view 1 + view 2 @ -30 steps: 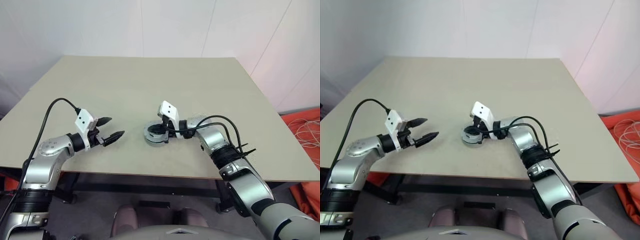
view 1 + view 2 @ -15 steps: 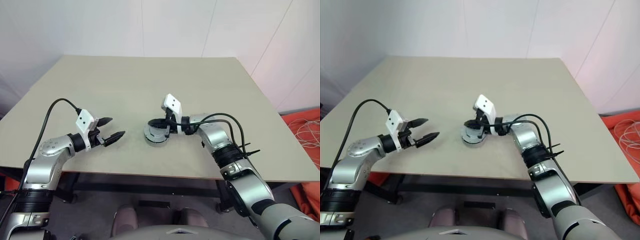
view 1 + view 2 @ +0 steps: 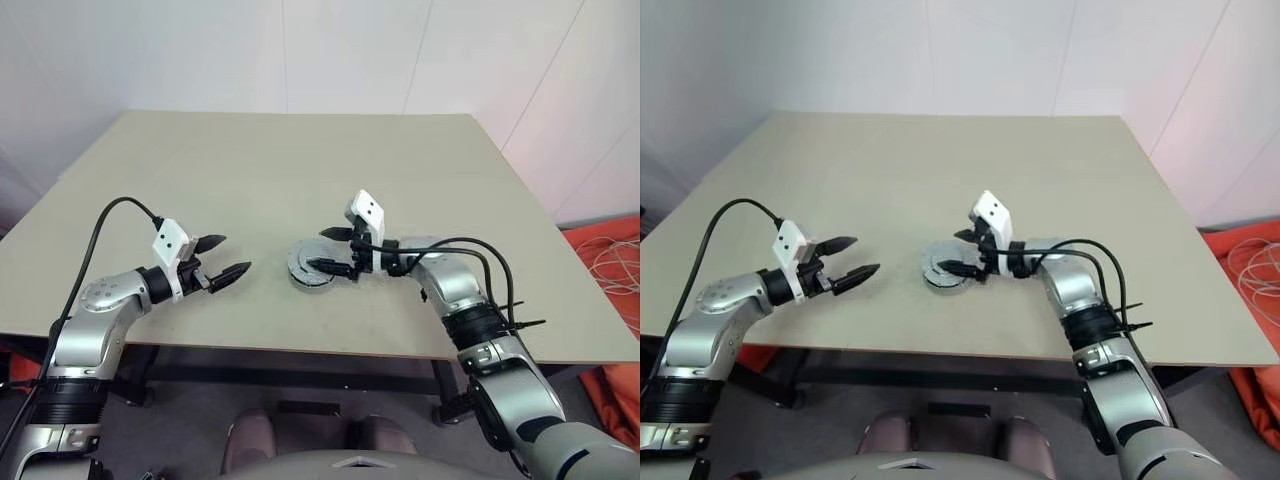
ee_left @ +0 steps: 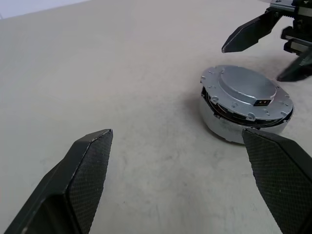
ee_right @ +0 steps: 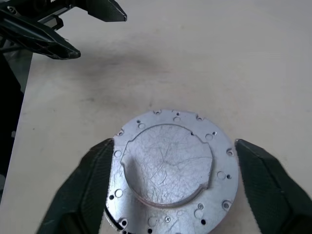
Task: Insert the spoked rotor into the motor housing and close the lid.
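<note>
While the broad beige counter point(image 3: 300, 180) is carrying nothing but the motor assembly, the change of the last second is plain: the right gripper point(image 3: 333, 250), which was pressed down on the assembly with its fingers together, is now drawing back toward the robot's right with its fingers spread wide on either side of it, touching nothing. That is reading as a release, but the closing step is not looking finished yet.

The motor housing point(image 4: 229, 130) is sitting near the counter's front edge, between the two arms, with the lid point(image 5: 170, 168) lying plain pale face up on top of it. A dark seam is showing along the near side in the left wrist view, so the lid is not yet seated flush all round. The spoked rotor is presumably lying inside, hidden under the lid.

The left gripper point(image 3: 222, 256) is hovering well apart from the housing on the robot's left, fingers spread and holding nothing, pointing toward it.

Nothing is standing between either gripper and the assembly; the only nearby clutter is the right arm's own black cables point(image 3: 470, 255), looping clear of the counter.
</note>
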